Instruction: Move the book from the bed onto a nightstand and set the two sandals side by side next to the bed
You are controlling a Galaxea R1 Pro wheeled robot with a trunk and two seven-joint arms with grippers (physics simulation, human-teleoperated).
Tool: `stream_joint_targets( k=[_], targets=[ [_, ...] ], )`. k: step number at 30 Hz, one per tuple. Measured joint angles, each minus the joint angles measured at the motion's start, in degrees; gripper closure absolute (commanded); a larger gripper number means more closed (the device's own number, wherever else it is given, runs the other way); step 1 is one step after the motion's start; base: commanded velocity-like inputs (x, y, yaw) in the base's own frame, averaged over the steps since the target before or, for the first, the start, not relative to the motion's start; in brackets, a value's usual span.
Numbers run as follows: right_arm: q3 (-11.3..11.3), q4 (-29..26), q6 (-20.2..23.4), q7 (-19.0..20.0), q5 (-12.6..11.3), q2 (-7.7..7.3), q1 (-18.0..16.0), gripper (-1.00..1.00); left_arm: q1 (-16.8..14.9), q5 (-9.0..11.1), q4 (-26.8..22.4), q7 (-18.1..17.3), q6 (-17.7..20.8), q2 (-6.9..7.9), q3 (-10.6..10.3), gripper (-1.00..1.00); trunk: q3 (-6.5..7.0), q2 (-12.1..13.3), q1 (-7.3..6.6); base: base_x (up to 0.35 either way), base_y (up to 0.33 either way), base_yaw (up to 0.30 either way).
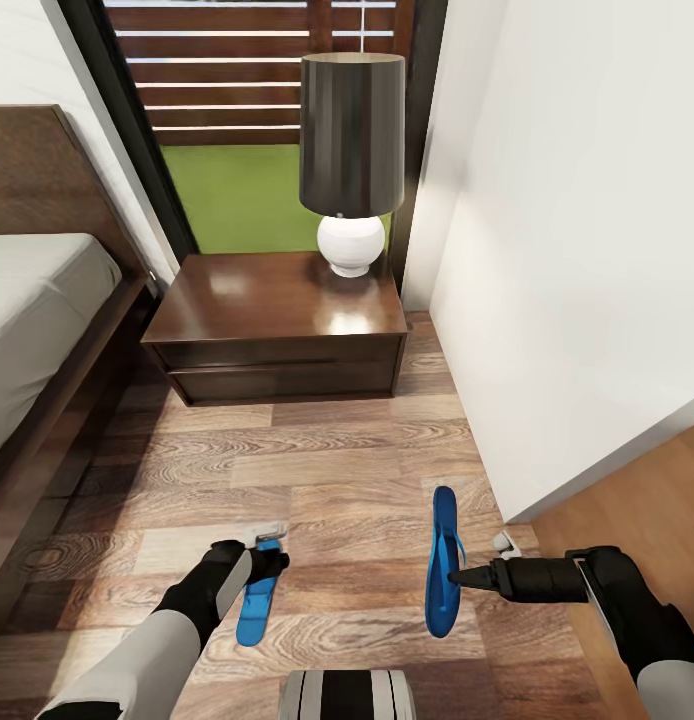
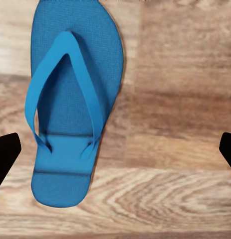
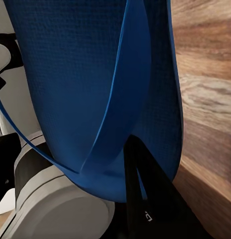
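One sandal [image 1: 444, 562] hangs on edge above the floor [image 1: 337, 470], pinched at its side by the right gripper [image 1: 459, 577]; in the right wrist view a dark finger [image 3: 145, 199] presses its blue textured sole [image 3: 85, 84]. The other sandal [image 1: 257, 600] lies flat, straps up, under the left gripper [image 1: 272, 562], whose fingers [image 2: 5, 154] stand spread wide, touching nothing. No writing can be read. Bare planks separate the two. Beyond stands the nightstand [image 1: 277, 330] with a lamp [image 1: 351, 150], between the bed [image 1: 47, 330] and a wall [image 1: 587, 250].
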Motion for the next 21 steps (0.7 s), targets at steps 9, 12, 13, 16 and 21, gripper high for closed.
stream_joint_targets(
  k=[9,12,13,16,21],
  targets=[
    [0.04,0.05,0.00,-0.08,0.00,0.00,0.00,1.00,0.00,-0.21,-0.38,0.47,0.40,-0.03,-0.19,-1.00,0.00,0.00,0.00,0.000,0.000,0.000],
    [0.07,0.02,0.00,-0.09,0.00,0.00,0.00,1.00,0.00,-0.73,-0.50,1.31,0.59,0.02,-0.24,-1.00,0.00,0.00,0.00,0.000,0.000,0.000],
    [0.07,0.01,0.00,-0.09,0.00,0.00,0.00,1.00,0.00,-0.94,-0.53,1.72,0.61,0.06,-0.25,-1.00,0.00,0.00,0.00,0.000,0.000,0.000],
    [0.08,0.05,0.00,-0.09,0.00,0.00,0.00,1.00,-0.01,-2.84,-0.88,7.34,0.73,0.51,-0.22,-1.00,0.00,0.00,0.00,0.000,0.000,0.000],
    [0.08,0.06,0.00,-0.11,0.00,0.00,0.00,1.00,-0.04,-3.83,-2.31,14.18,0.83,1.33,-0.24,-1.00,0.00,0.00,0.00,0.000,0.000,0.000]
  ],
)
